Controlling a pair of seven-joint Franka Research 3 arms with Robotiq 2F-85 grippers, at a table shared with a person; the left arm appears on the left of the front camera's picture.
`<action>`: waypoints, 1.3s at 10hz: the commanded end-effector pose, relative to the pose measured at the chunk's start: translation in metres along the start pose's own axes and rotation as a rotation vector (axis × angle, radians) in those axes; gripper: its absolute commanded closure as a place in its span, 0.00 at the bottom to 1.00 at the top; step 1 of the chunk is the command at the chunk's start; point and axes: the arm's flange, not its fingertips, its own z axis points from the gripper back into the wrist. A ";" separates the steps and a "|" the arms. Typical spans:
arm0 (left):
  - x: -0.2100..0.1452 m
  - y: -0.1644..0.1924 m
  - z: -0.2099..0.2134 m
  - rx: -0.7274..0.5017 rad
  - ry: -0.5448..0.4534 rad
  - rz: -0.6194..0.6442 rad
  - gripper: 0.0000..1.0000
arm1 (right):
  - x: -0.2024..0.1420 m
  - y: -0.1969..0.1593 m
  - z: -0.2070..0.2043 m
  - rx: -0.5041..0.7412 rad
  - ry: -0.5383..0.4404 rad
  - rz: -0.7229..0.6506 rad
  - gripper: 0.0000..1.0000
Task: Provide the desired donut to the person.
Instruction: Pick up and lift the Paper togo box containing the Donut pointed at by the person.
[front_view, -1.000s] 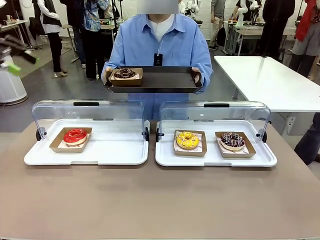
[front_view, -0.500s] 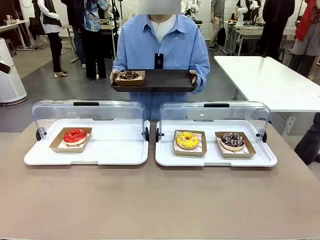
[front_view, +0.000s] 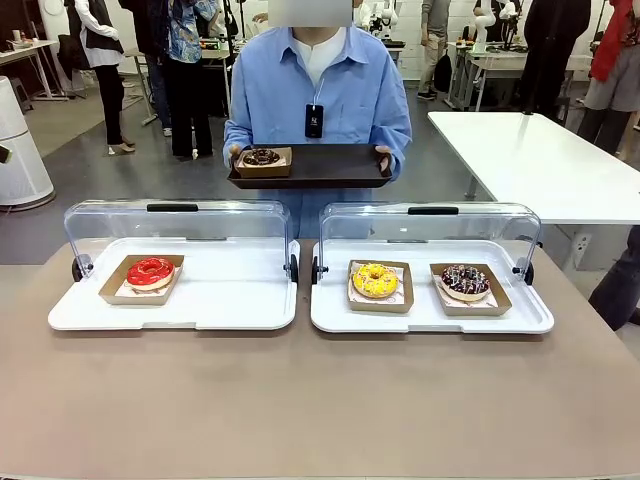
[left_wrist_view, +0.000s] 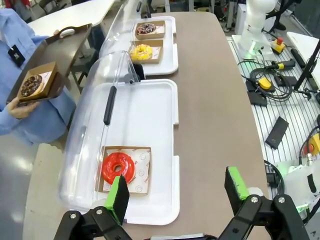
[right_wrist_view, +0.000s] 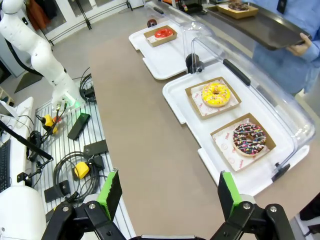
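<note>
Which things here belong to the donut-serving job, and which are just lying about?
Job: person, black tray, chocolate donut on it, red donut, yellow donut, sprinkled donut, left display tray, right display tray.
Lying about: white side table, cables, bystanders.

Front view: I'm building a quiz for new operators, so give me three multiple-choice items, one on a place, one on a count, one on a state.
1. Where is the red donut?
A) in the left display tray
B) on the bare table
C) on the person's dark tray

2. How many donuts lie in the right display tray?
A) one
B) two
C) three

3. How do the clear lids stand?
A) both shut
B) both rolled back open
C) one open, one shut

Answers:
1 A: it sits boxed at that tray's left end.
2 B: a yellow donut and a sprinkled chocolate donut.
3 B: both lids stand behind their uncovered trays.
</note>
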 end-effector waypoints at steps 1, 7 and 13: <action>-0.002 -0.001 -0.004 -0.044 0.021 -0.041 0.00 | 0.000 -0.002 -0.001 0.008 -0.020 0.018 0.00; -0.001 0.000 -0.002 -0.013 0.007 -0.001 0.00 | 0.000 -0.002 -0.001 0.008 -0.020 0.018 0.00; -0.001 0.000 -0.002 -0.013 0.007 -0.001 0.00 | 0.000 -0.002 -0.001 0.008 -0.020 0.018 0.00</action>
